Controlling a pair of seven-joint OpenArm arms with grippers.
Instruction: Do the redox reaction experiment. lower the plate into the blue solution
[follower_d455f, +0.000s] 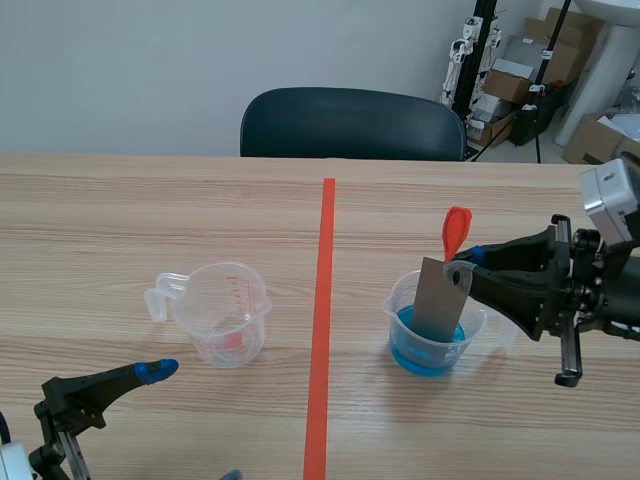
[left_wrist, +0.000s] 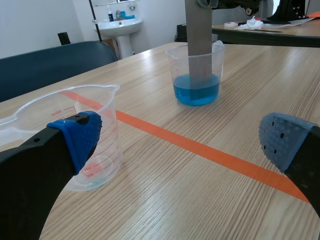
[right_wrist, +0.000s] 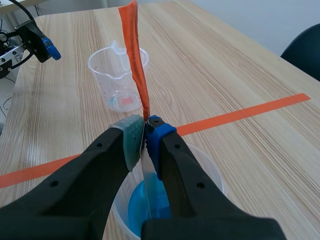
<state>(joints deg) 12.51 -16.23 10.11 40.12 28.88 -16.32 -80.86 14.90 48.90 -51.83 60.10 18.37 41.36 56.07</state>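
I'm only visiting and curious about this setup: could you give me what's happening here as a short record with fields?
Right gripper: shut on the metal plate
Plate position: upright, lower end inside the beaker of blue solution
Plate's top: orange strip attached
Left gripper: open, holding nothing
Near left gripper: clear measuring cup

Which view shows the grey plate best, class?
The scene view: the plate shows its broad face, standing in the cup. The left wrist view cuts off its top; the right wrist view shows only its edge.
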